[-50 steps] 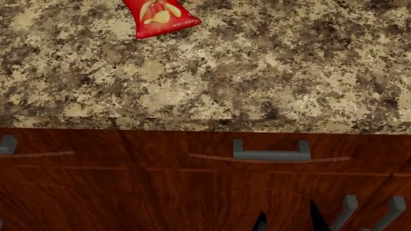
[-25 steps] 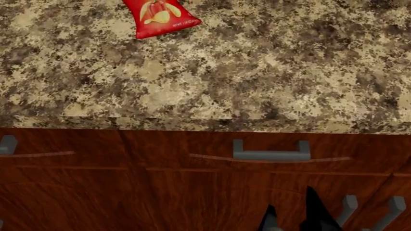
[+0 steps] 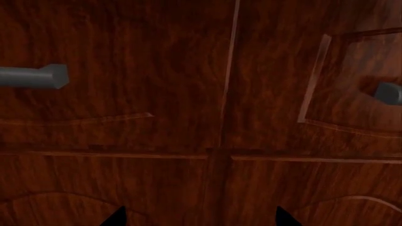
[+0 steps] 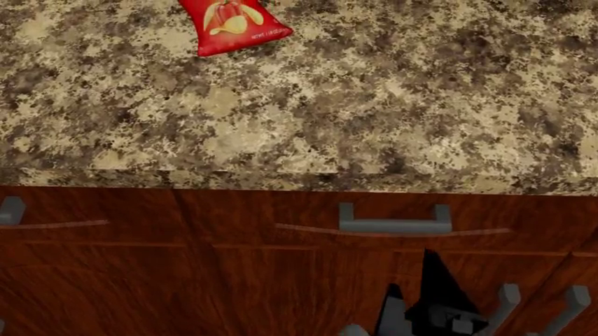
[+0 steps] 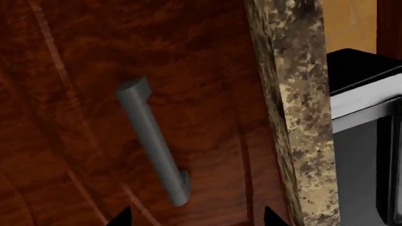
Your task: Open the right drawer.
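Observation:
The right drawer (image 4: 309, 210) sits flush in the dark reddish-brown cabinet front under the counter edge. Its grey bar handle (image 4: 394, 224) runs level, with a thin curved groove just below it. My right gripper (image 4: 411, 287) is open below that handle, its longer black finger (image 4: 432, 276) pointing up and stopping short of the groove. In the right wrist view the handle (image 5: 154, 141) lies ahead of the open right gripper (image 5: 196, 219), untouched. My left gripper (image 3: 199, 219) is open, facing bare cabinet wood, and is out of the head view.
A red chip bag (image 4: 232, 24) lies on the speckled stone countertop (image 4: 309, 112). The neighbouring drawer's handle (image 4: 10, 210) shows at far left. Two upright cabinet-door handles (image 4: 505, 301) stand beside my right gripper. A black and silver appliance (image 5: 364, 117) shows beyond the counter edge (image 5: 295, 117).
My right gripper has risen into the head view, its fingers climbing towards the right drawer's handle. The drawer has not moved.

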Robot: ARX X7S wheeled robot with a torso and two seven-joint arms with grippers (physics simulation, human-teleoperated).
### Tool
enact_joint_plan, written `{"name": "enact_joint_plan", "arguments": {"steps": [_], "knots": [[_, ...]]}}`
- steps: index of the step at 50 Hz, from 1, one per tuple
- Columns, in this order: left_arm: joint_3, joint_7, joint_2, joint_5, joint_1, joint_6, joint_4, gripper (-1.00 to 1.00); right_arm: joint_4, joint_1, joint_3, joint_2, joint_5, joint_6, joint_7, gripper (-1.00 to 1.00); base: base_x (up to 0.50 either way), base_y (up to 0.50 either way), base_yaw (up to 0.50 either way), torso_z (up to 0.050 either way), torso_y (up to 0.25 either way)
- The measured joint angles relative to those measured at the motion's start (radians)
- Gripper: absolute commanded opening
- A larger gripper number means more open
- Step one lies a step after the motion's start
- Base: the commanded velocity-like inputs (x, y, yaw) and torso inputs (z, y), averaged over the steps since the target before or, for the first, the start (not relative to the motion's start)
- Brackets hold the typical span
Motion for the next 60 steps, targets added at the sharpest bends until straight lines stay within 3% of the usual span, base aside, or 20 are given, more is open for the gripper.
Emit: {"name": "enact_joint_plan", "arguments": {"steps": [22,60], "knots": [[0.008,-0.005,-0.003,-0.003,-0.004,0.005,-0.006,1.0,0.212,0.145,-0.139,-0.006,-0.186,0.033,-0.013,1.0,0.0,0.0,0.0,0.0,0.0],[0.022,-0.016,-0.008,-0.004,-0.01,0.013,-0.018,1.0,0.65,0.33,-0.191,-0.108,-0.152,-0.109,0.088,1.0,0.0,0.0,0.0,0.0,0.0]]}}
